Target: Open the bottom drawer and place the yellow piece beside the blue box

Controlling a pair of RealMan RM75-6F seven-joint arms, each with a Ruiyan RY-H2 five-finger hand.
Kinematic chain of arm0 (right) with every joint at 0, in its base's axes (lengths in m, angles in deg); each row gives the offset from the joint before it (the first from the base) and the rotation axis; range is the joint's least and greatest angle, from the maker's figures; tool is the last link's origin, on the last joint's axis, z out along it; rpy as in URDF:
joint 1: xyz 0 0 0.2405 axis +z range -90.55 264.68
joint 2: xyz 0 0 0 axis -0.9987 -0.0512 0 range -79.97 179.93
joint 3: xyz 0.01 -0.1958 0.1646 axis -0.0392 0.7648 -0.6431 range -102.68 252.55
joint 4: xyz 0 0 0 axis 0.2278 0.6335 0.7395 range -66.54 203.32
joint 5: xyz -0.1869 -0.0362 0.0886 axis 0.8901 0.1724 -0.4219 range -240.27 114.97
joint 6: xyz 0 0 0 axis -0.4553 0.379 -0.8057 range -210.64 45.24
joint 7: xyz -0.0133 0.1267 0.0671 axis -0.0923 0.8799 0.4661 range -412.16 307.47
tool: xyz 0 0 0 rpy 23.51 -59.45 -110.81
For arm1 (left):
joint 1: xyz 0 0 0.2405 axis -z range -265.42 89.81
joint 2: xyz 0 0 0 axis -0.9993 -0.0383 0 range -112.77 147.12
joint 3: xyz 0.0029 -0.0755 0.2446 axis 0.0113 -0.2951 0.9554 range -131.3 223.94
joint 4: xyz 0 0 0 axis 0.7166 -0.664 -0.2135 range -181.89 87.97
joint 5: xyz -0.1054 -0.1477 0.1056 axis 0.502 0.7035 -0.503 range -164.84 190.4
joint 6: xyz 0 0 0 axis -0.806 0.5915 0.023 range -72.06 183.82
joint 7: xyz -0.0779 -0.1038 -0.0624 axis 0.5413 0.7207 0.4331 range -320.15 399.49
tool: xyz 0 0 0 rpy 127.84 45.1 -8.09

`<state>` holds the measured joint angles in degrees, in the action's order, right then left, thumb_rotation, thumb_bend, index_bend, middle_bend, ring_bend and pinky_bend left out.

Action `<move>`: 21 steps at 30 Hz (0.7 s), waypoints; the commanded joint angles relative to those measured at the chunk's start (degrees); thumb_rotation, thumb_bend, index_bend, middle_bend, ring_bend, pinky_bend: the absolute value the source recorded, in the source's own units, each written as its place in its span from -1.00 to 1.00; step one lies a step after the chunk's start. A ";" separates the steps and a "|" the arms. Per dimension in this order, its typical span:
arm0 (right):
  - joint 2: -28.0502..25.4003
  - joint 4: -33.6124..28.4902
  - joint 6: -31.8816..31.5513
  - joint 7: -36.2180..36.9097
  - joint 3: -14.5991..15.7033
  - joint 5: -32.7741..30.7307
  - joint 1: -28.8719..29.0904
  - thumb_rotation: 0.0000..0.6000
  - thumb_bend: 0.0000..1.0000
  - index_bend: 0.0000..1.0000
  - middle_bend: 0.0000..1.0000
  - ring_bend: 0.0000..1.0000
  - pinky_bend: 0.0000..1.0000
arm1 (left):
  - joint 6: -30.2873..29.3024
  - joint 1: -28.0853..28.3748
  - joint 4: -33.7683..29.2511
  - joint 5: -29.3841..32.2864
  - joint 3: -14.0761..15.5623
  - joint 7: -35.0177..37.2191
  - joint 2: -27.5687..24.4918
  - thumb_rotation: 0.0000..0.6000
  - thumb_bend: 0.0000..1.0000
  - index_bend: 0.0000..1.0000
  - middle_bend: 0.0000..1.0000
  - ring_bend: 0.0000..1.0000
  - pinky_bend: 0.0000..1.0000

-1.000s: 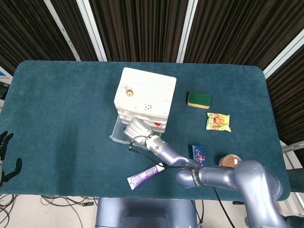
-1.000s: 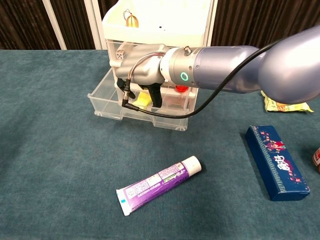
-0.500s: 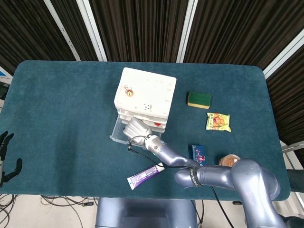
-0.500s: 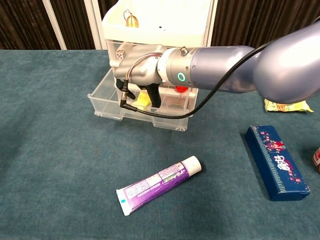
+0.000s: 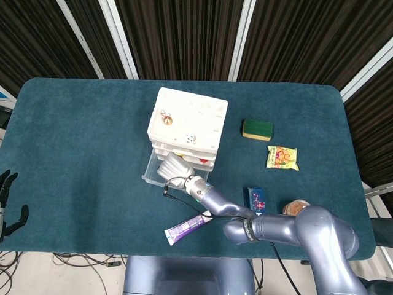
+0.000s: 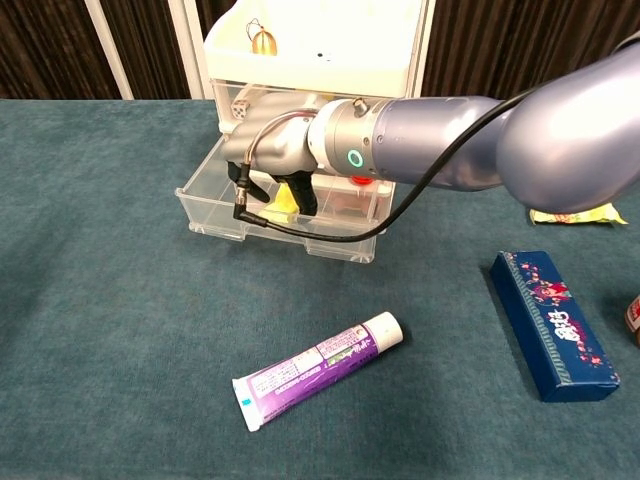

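Note:
The white drawer unit (image 5: 187,126) (image 6: 320,50) stands mid-table with its clear bottom drawer (image 5: 149,173) (image 6: 215,215) pulled open. My right hand (image 5: 173,166) (image 6: 275,150) reaches down into that drawer. Its dark fingers (image 6: 302,195) stand right at the yellow piece (image 6: 286,206), which shows only partly behind them, so a grip cannot be made out. The blue box (image 5: 256,200) (image 6: 553,325) lies flat on the cloth to the right of the drawer. My left hand (image 5: 9,206) hangs off the table's left edge with its fingers apart, holding nothing.
A purple toothpaste tube (image 5: 187,228) (image 6: 318,383) lies in front of the drawer. A red item (image 6: 365,180) sits in the drawer's right part. A green sponge (image 5: 256,129), a snack bag (image 5: 282,158) and a round jar (image 5: 296,208) lie to the right.
My right hand has shifted slightly to the left inside the open drawer. The drawer, box and tube have stayed put.

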<state>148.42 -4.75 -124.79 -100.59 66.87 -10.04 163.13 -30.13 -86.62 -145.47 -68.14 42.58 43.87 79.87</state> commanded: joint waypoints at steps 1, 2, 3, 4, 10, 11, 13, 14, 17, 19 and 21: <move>0.12 0.08 -0.06 -0.38 0.12 -0.32 0.20 1.00 -0.61 0.01 1.00 1.00 1.00 | 0.08 0.01 -0.02 0.02 0.03 0.02 -0.03 1.00 -0.04 -0.86 -0.99 -1.00 -1.00; 0.17 0.15 -0.09 -0.64 0.19 -0.52 0.31 1.00 -0.61 0.01 1.00 1.00 1.00 | 0.10 0.03 -0.02 0.00 0.03 0.04 -0.04 1.00 -0.04 -0.86 -0.99 -1.00 -1.00; 0.19 0.22 -0.08 -0.99 0.25 -0.89 0.44 1.00 -0.61 0.01 1.00 1.00 1.00 | 0.08 0.03 0.00 -0.04 0.03 0.05 -0.04 1.00 -0.04 -0.86 -0.99 -1.00 -1.00; 0.20 0.22 0.00 -1.46 0.33 -1.44 0.61 1.00 -0.61 0.01 1.00 1.00 1.00 | 0.03 0.02 0.01 -0.08 0.03 0.08 -0.03 1.00 -0.04 -0.86 -0.99 -1.00 -1.00; 0.18 -0.30 -0.69 -4.37 0.68 -4.48 1.55 1.00 -0.65 0.01 1.00 1.00 1.00 | -0.02 0.00 0.08 -0.17 0.05 0.22 -0.05 1.00 -0.04 -0.86 -0.99 -1.00 -1.00; 0.18 -0.36 -0.94 -4.86 0.78 -4.88 1.67 1.00 -0.66 0.01 1.00 1.00 1.00 | 0.00 0.01 0.10 -0.18 0.06 0.25 -0.05 1.00 -0.04 -0.86 -0.99 -1.00 -1.00; 0.15 -0.52 -1.37 -5.98 1.02 -5.79 1.96 1.00 -0.66 0.01 1.00 1.00 1.00 | 0.05 0.02 0.12 -0.20 0.09 0.27 -0.07 1.00 -0.04 -0.86 -0.99 -1.00 -1.00; 0.13 -0.65 -1.48 -6.34 1.08 -6.23 2.09 1.00 -0.66 0.01 1.00 1.00 1.00 | 0.08 0.04 0.11 -0.23 0.10 0.30 -0.08 1.00 -0.04 -0.86 -0.99 -1.00 -1.00; 0.01 -1.10 -1.54 -6.96 1.25 -7.15 2.40 1.00 -0.66 0.01 1.00 1.00 1.00 | 0.09 0.03 0.08 -0.28 0.13 0.34 -0.12 1.00 -0.04 -0.86 -0.99 -1.00 -1.00; -0.01 -1.30 -1.66 -7.50 1.53 -7.53 2.69 1.00 -0.66 0.01 1.00 1.00 1.00 | 0.11 0.03 0.06 -0.29 0.16 0.41 -0.15 1.00 -0.04 -0.86 -0.99 -1.00 -0.99; -0.04 -1.43 -1.68 -7.72 1.63 -7.85 2.88 1.00 -0.67 0.01 1.00 1.00 1.00 | 0.10 0.04 0.02 -0.30 0.14 0.40 -0.15 1.00 -0.04 -0.86 -0.99 -1.00 -0.98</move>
<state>148.40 -6.13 -126.45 -108.24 68.45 -17.83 165.95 -30.02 -86.58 -145.45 -68.44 42.72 44.27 79.72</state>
